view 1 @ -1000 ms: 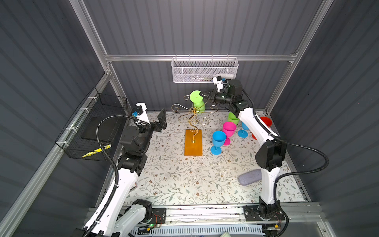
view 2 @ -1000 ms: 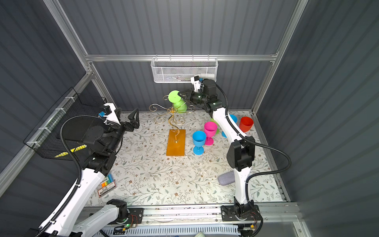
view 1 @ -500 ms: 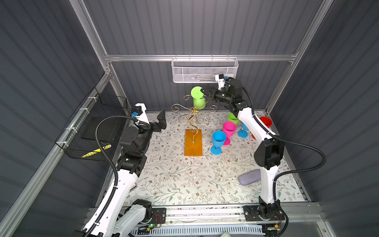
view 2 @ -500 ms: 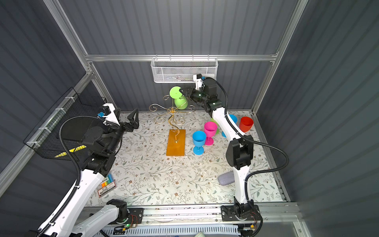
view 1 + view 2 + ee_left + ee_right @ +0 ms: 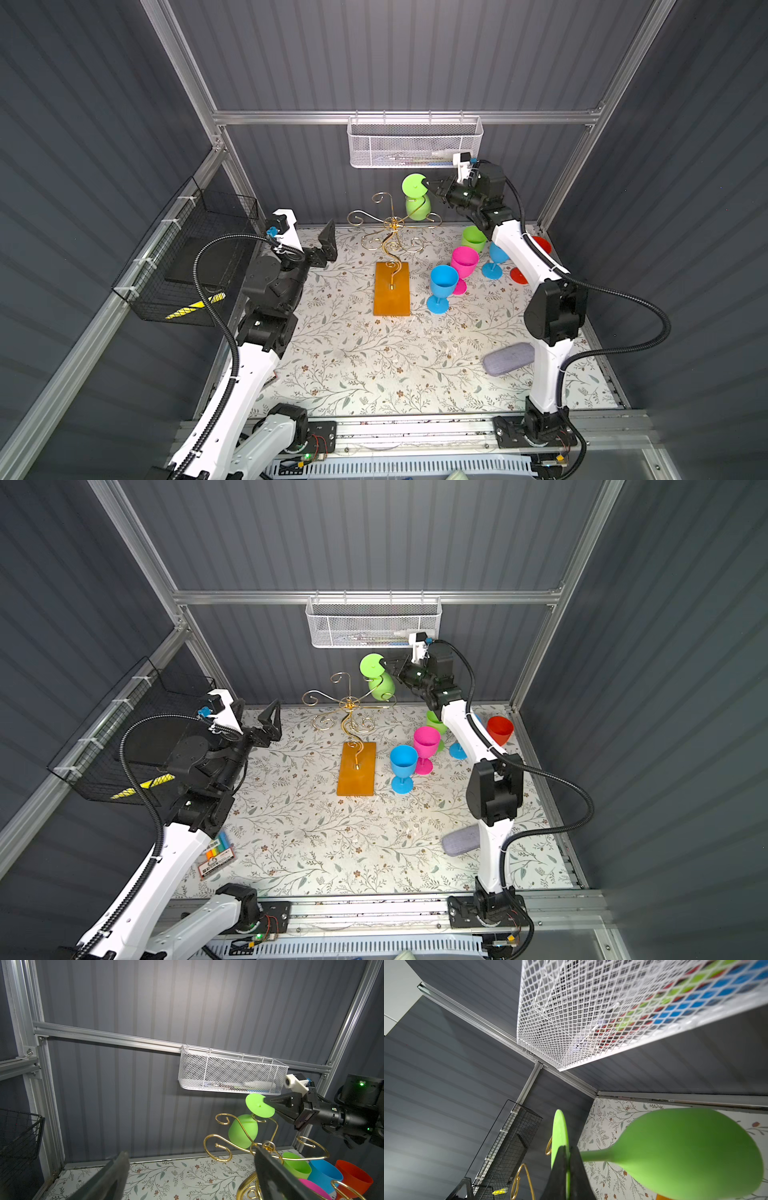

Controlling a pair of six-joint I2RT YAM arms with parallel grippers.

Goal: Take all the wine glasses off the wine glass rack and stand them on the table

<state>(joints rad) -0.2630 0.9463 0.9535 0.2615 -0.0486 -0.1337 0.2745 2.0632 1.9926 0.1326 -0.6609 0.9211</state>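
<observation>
The floral tabletop point(image 5: 353, 365) fills the floor of the cell. A white mesh basket point(image 5: 415, 145) hangs on the back wall above it and a black wire basket point(image 5: 187, 266) on the left wall. The left gripper point(image 5: 191, 1176) hovers near the left edge with its jaws wide apart and nothing between them.

The wine glass rack point(image 5: 391, 291) stands towards the back of the tabletop, left of a cluster of upright coloured glasses point(image 5: 442, 286) by the right edge. Above its rear right scroll arms hangs the green wine glass point(image 5: 417, 206), upside down and tilted, close to the back edge. The right gripper point(image 5: 430, 185) is clamped on the rim of its round foot, jaws pressed together on the thin disc.

In the left wrist view a gold curl crosses the stem just under the foot, so I cannot tell whether the stem is clear of the rack.

The risks, as I judge them:
- The grip is a narrow pinch on an edge – the heavy bowl could make the glass swivel or slip out and fall onto the glasses below.
- A sideways pull with the stem caught would drag or tip the light wire rack.
- The mesh basket sits just above the gripper – a straight lift could hit it.
</observation>
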